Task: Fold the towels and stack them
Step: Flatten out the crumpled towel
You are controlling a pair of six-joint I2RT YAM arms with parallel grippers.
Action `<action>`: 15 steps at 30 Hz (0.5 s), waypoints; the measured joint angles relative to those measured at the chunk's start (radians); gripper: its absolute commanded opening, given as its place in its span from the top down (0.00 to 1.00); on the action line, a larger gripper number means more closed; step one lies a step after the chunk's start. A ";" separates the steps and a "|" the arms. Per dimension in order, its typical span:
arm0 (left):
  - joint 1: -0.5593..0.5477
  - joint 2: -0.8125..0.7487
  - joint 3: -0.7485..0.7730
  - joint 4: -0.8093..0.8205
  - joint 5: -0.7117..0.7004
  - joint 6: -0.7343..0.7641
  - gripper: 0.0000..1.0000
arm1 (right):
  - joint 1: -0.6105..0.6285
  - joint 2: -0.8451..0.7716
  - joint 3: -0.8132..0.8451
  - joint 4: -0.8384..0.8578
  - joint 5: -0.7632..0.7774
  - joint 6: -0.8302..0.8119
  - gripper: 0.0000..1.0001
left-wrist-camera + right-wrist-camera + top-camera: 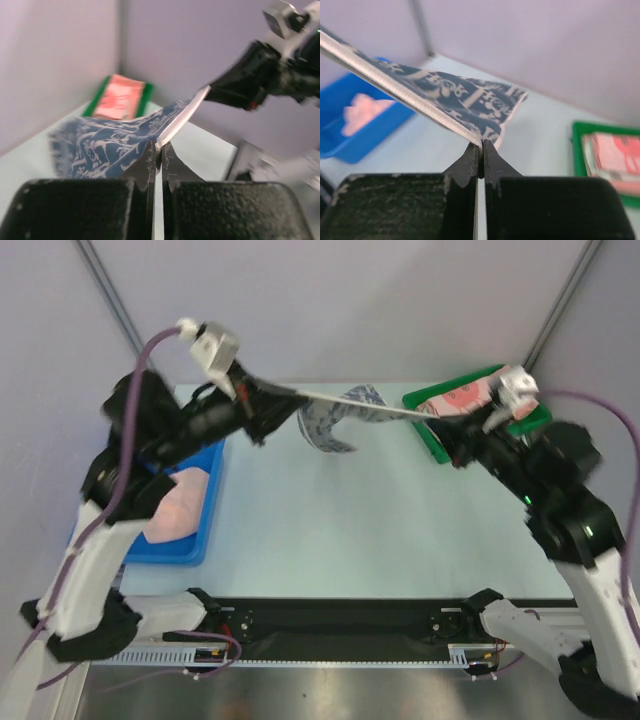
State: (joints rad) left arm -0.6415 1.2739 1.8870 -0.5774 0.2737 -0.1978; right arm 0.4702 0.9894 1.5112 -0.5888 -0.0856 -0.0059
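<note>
The dark blue white-patterned towel (335,418) hangs stretched in the air between my two grippers, above the far middle of the table. My left gripper (272,392) is shut on one corner of it (125,145). My right gripper (432,415) is shut on the opposite corner (470,107). The top edge is pulled taut and the rest droops down and twists. A folded salmon-pink towel (462,396) lies in the green tray (425,440) at the far right. Another salmon-pink towel (178,510) lies crumpled in the blue bin (205,525) at the left.
The green tray also shows in the left wrist view (97,97) and in the right wrist view (577,150). The blue bin shows in the right wrist view (365,142). A black rail (340,620) with the arm bases runs along the near edge.
</note>
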 measured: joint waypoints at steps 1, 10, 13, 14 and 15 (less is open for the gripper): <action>-0.045 -0.067 -0.027 -0.002 0.024 0.000 1.00 | 0.009 -0.080 -0.043 0.022 -0.042 -0.006 1.00; -0.148 -0.189 -0.207 -0.052 0.104 -0.039 1.00 | 0.018 -0.348 -0.108 0.079 -0.239 -0.014 1.00; -0.151 -0.182 -0.211 -0.086 0.099 -0.048 1.00 | 0.014 -0.302 -0.089 0.070 -0.244 -0.012 1.00; -0.151 -0.183 -0.209 -0.095 0.090 -0.048 1.00 | 0.014 -0.286 -0.087 0.070 -0.240 -0.012 1.00; -0.151 -0.183 -0.205 -0.104 0.068 -0.047 1.00 | 0.014 -0.270 -0.085 0.070 -0.233 -0.011 1.00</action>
State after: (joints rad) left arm -0.7925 1.0912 1.6821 -0.6815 0.3420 -0.2443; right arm 0.4839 0.7193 1.4261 -0.5186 -0.3187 -0.0174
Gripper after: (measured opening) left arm 0.026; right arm 0.034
